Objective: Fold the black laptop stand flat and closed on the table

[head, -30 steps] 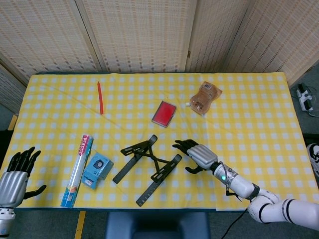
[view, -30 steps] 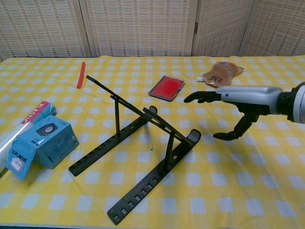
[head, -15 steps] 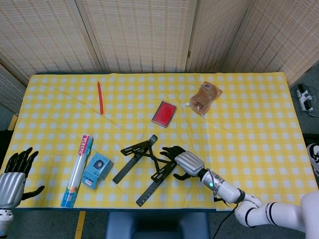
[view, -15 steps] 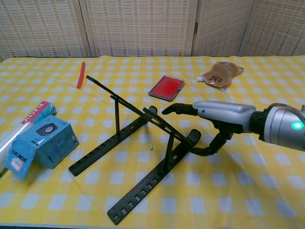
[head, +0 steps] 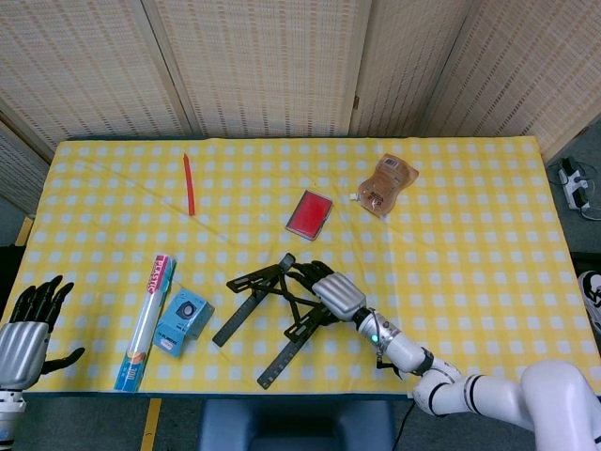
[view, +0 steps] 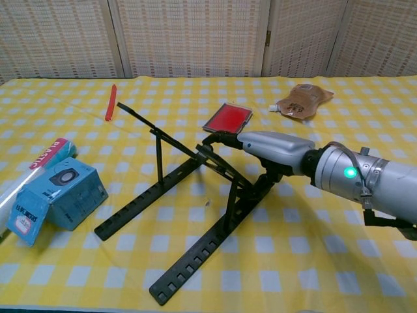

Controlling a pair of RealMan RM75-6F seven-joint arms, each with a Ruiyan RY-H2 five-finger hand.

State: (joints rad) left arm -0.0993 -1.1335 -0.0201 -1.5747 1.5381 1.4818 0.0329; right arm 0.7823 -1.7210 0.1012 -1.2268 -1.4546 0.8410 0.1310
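The black laptop stand (view: 195, 195) stands unfolded at the centre of the surface (head: 470, 254). The right hand (view: 270, 149), which was apart from it before, now grips its right rail. The left hand (head: 28, 319) waits at lower left, fingers spread, holding nothing.

The right hand (view: 270, 149) reaches forward palm down, fingers extended; the left hand (head: 28, 324) hangs apart, fingers spread.

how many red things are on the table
2: a red stick lying near the table's far left, and a flat red case near the middle, just beyond the laptop stand.
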